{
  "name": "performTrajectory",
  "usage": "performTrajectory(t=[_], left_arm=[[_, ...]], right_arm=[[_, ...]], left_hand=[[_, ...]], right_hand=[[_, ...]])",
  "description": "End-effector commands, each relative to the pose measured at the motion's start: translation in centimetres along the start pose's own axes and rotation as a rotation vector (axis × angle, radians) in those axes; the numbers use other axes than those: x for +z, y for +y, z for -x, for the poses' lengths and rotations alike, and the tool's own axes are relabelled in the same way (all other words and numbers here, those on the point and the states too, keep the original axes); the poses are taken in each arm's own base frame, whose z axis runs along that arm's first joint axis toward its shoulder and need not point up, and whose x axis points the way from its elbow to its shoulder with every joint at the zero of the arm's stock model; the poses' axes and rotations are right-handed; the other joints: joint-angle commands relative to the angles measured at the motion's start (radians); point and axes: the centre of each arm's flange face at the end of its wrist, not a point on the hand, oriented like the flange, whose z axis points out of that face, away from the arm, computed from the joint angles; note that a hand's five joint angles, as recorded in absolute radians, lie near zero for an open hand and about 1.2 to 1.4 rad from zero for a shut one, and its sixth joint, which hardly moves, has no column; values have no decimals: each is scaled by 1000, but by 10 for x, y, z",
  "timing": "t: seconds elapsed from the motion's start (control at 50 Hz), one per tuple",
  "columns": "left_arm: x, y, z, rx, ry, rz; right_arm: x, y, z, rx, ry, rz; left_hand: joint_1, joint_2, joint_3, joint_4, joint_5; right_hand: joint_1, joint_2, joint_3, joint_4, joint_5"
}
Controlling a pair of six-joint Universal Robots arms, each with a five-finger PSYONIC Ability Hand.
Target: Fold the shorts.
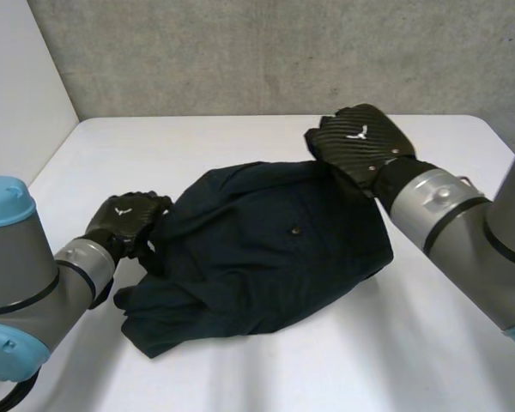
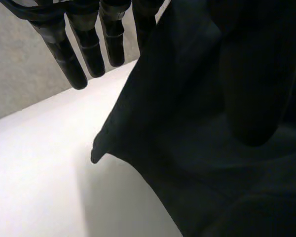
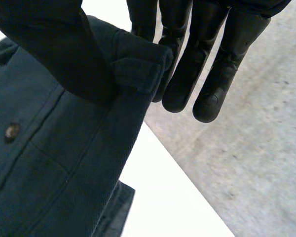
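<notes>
Head view, shorts: dark navy shorts [image 1: 266,249] lie bunched in the middle of the tabletop [image 1: 240,142], with a small button [image 1: 295,230] facing up and loose folds heaped toward the near left.
Left hand: the left hand [image 1: 127,221] is at the shorts' left edge, knuckles up, with its fingers open and nearly straight.
Left wrist view adds: a raised flap of cloth runs between the straight fingers [image 2: 69,54] behind it and the thumb [image 2: 251,89] in front. A pointed corner of the flap stands out against the white surface.
Right hand: the right hand [image 1: 358,142] is at the shorts' far right corner, its back turned up.
Right wrist view adds: the waistband, with a belt loop [image 3: 135,74], is clamped under the thumb [image 3: 54,44] and against the fingers [image 3: 202,54]. This grip is hidden from the head view.
Edges: the shorts are well apart from the far and right edges. The right hand is near the far edge.
Open room: bare tabletop lies along the far edge, at the right side and at the near right corner.
Surround: a grey wall [image 1: 240,51] stands behind the far edge.
</notes>
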Motion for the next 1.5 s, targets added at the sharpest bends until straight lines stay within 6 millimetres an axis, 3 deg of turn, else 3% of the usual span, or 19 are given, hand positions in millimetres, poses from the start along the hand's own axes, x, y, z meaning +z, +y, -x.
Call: performTrajectory(t=[0.02, 0.28, 0.32, 0.34, 0.36, 0.38, 0.4, 0.44, 0.5, 0.6, 0.7, 0.76, 0.84, 0.86, 0.94, 1.08, 1.26, 1.34, 1.5], left_arm=[[10, -2, 3, 10, -4, -9], [42, 10, -5, 18, 30, 3], [43, 13, -9, 21, 42, 11], [43, 14, -12, 24, 50, 13], [42, 14, -13, 25, 51, 13], [42, 14, -14, 25, 53, 13], [40, 12, -14, 26, 52, 8], [39, 11, -15, 27, 53, 5], [30, -7, -14, 34, 45, -47], [7, -47, -12, 48, 35, -162], [-18, -80, -14, 63, 33, -268], [-31, -92, -18, 69, 39, -304], [-38, -96, -19, 69, 40, -306], [-40, -96, -19, 70, 42, -304], [-46, -97, -25, 71, 59, -295], [-46, -96, -27, 72, 65, -289], [-45, -95, -28, 71, 67, -286], [-44, -96, -29, 71, 66, -289], [-37, -89, -29, 69, 69, -263]], right_arm=[[-18, 16, -5, 17, 18, 46], [-64, 15, 3, 45, -60, 71], [-71, 18, 3, 71, -85, 119], [-73, 19, 2, 80, -88, 140], [-75, 21, 2, 88, -92, 167], [-77, 23, 1, 95, -97, 194], [-80, 27, -1, 100, -106, 252], [-82, 29, -6, 86, -101, 297], [-81, 31, -26, 54, -51, 332], [-68, 19, -56, 68, 106, 250], [-61, 9, -64, 184, 182, 177], [-54, 12, -52, 279, 139, 175], [-44, 15, -17, 395, 32, 202], [-43, 14, 0, 431, -19, 213], [-47, 11, 28, 498, -99, 231], [-50, 20, 39, 576, -116, 278], [-57, 73, 57, 803, 1, 469], [-57, 90, 57, 796, 94, 498], [-61, 92, 69, 762, 108, 488]], left_hand=[[107, 123, 119, 124, 128], [271, 287, 283, 288, 292], [417, 434, 430, 435, 438], [694, 711, 707, 712, 715], [834, 850, 846, 851, 855], [957, 973, 969, 974, 978], [1036, 1053, 1049, 1054, 1058], [1037, 1054, 1050, 1055, 1058], [1037, 1054, 1050, 1055, 1058], [1037, 1054, 1050, 1055, 1058], [1037, 1054, 1050, 1055, 1058], [1037, 1054, 1050, 1055, 1058], [1037, 1054, 1050, 1055, 1058], [1037, 1054, 1050, 1055, 1058], [1037, 1054, 1050, 1055, 1058], [1037, 1054, 1050, 1055, 1058], [1037, 1054, 1050, 1055, 1058], [1037, 1054, 1050, 1055, 1058], [1037, 1054, 1050, 1055, 1058]], right_hand=[[423, 235, 218, 205, 253], [423, 235, 218, 205, 253], [423, 235, 218, 205, 253], [423, 235, 218, 205, 253], [423, 235, 218, 205, 253], [316, 128, 112, 98, 146], [-127, -315, -331, -345, -297], [-491, -679, -695, -708, -660], [-794, -982, -999, -1012, -964], [-799, -987, -1004, -1017, -969], [-799, -987, -1004, -1017, -969], [-799, -987, -1004, -1017, -969], [-799, -987, -1004, -1017, -969], [-799, -987, -1004, -1017, -969], [-799, -987, -1004, -1017, -969], [-799, -987, -1004, -1017, -969], [-799, -987, -1004, -1017, -969], [-799, -987, -1004, -1017, -969], [-799, -987, -1004, -1017, -969]])
